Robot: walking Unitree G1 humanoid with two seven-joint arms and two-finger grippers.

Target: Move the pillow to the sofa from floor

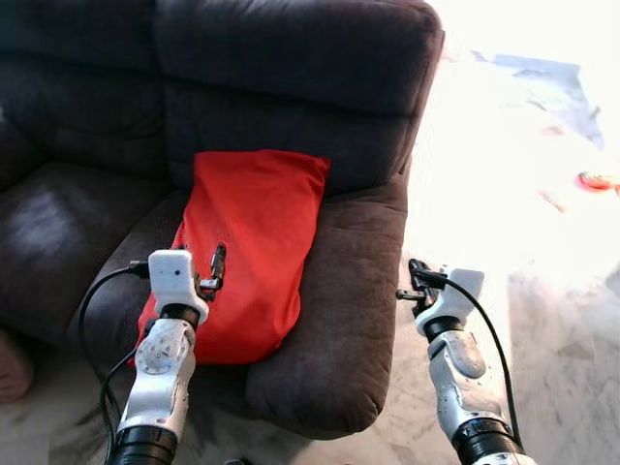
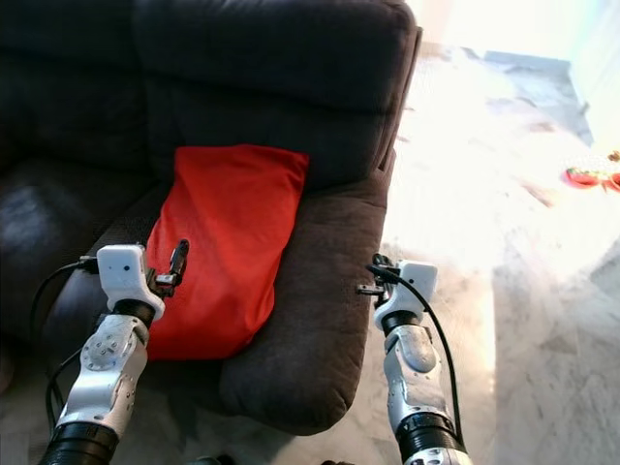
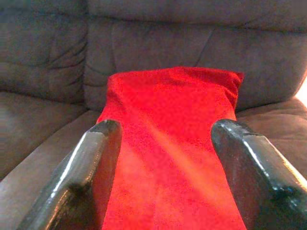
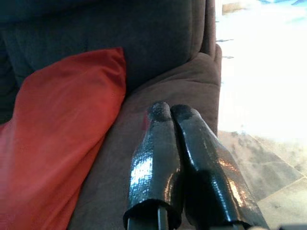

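**Q:** Two grippers up front in the head views, right? Where's the pillow sitting?

**A:** Yep. From the left eye view, the red pillow [image 1: 250,247] lies on the seat of the dark sofa [image 1: 291,58], top edge leaning against the backrest, right side tucked against the armrest [image 1: 354,291]. The left gripper [image 1: 215,268] hangs over the pillow's lower left part. The right gripper [image 1: 415,281] is off to the right of the armrest, above the pale floor [image 1: 552,320], well apart from the pillow.

**Q:** Anything different in the right eye view?

**A:** Same layout. Pillow on the seat cushion, left arm over it, right arm beside the armrest's outer edge. There are small red things [image 2: 586,176] far off on the floor in the glare, too blurry to say what they are.

**Q:** Left wrist view, are the jaws on anything?

**A:** Nope, spread wide apart. You can see both black fingers [image 3: 91,163] with a big gap, and the pillow stretches out between and beyond them up to the backrest. Can't tell if the fingers touch the fabric.

**Q:** And the right wrist view?

**A:** Its fingers [image 4: 160,158] are pressed together, nothing between them. They point along the top of the armrest, with the pillow off to one side against the backrest and bright floor on the other.
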